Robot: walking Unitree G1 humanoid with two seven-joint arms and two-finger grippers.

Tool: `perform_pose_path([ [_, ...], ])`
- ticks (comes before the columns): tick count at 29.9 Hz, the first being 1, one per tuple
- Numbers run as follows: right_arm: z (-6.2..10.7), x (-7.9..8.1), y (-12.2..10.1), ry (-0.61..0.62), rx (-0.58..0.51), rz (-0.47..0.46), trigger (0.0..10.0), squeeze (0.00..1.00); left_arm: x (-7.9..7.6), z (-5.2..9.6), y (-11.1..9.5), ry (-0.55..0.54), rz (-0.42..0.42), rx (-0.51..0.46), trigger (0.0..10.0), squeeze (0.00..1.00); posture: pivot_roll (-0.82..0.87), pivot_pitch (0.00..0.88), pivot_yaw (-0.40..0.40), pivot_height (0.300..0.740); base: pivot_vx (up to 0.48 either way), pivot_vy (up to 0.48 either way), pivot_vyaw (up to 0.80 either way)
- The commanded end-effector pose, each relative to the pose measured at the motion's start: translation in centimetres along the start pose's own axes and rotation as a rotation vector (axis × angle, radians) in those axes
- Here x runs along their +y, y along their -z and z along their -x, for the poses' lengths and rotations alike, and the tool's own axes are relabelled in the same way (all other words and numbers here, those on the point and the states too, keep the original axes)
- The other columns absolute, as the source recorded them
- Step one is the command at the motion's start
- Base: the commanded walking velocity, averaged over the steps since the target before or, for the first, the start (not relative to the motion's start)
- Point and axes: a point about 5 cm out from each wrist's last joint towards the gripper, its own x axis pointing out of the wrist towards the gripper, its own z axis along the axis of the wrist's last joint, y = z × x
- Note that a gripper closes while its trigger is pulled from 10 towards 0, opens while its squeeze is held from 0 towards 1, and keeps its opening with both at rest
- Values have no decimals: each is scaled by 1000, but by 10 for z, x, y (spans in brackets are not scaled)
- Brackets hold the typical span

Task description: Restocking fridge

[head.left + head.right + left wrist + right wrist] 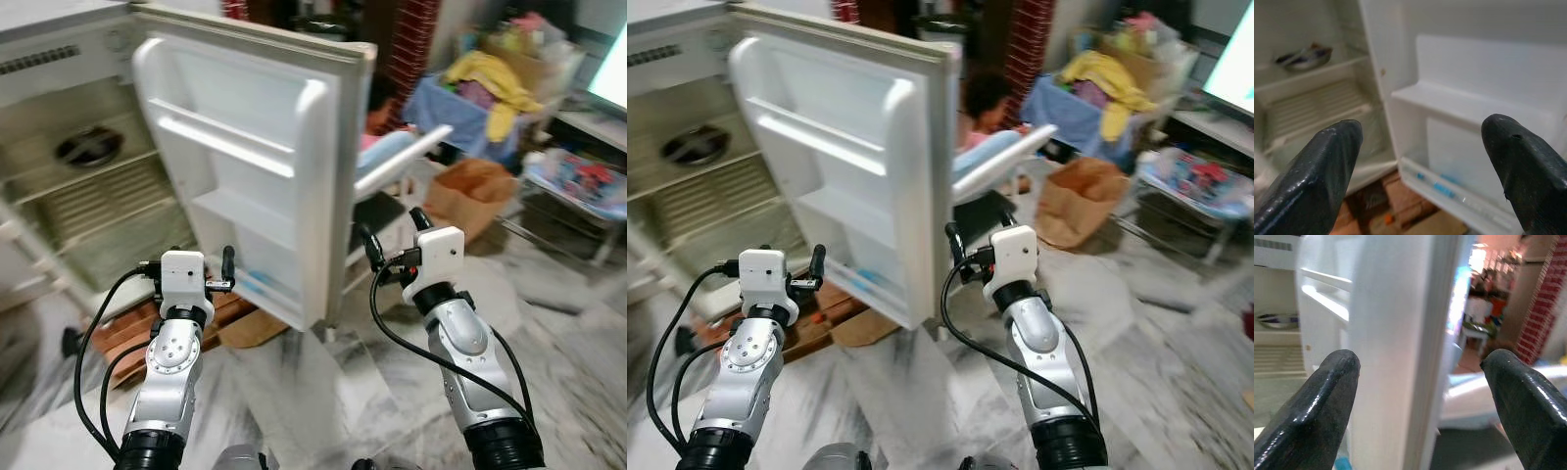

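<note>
At the far left the fridge (69, 166) stands open, its wire shelves bare apart from a dark bowl (88, 147) on the upper one; the left wrist view shows that bowl back in the cabinet. No stock to load is visible near the robot, and both grippers are empty.

The left gripper (186, 269) hovers low, in front of the bottom corner of the cabinet, fingers (1312, 171) spread wide with nothing between them. Its camera looks into the lower door shelf (269, 284), where something blue lies.

Next comes the door (245, 166), swung wide, its racks pale and mostly empty, its free edge pointing at the robot. The right gripper (392, 235) is raised just right of that edge, fingers (1317, 401) apart and not touching it, judging by the right wrist view.

Further right sit a brown paper bag (475, 196) on the marble floor (549, 343) and a heap of clothes (490, 83); a person is partly seen behind the door.

The step looks like settling the door open. To do it well, I'd keep the right fingers off the edge, nudge flat if needed, and turn toward the bag only once the view has steadied.
</note>
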Motion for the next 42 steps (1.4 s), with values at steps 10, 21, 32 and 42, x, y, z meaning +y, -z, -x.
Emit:
perform_pose_path([
  [10, 0, -14, -1, 35, -5, 3, 10000, 0, -7, -4, -9, 42, -29, -20, 10000, 0, -10, 0, 12, 740, 0, -330, 353],
  [21, -2, -11, -5, -4, -35, 24, 10000, 0, -14, -2, -9, 36, -13, -3, 10000, 0, -13, 0, 12, 740, 0, -479, 531],
  [32, -5, 5, -3, -129, -17, 102, 10000, 0, -15, -3, -11, 28, 1, -5, 10000, 0, -6, 0, 11, 740, 0, -106, 665],
  [42, -14, 9, -4, -83, -17, 99, 10000, 0, -13, -3, -12, 20, 4, 4, 10000, 0, 17, 0, 7, 740, 0, 0, 400],
])
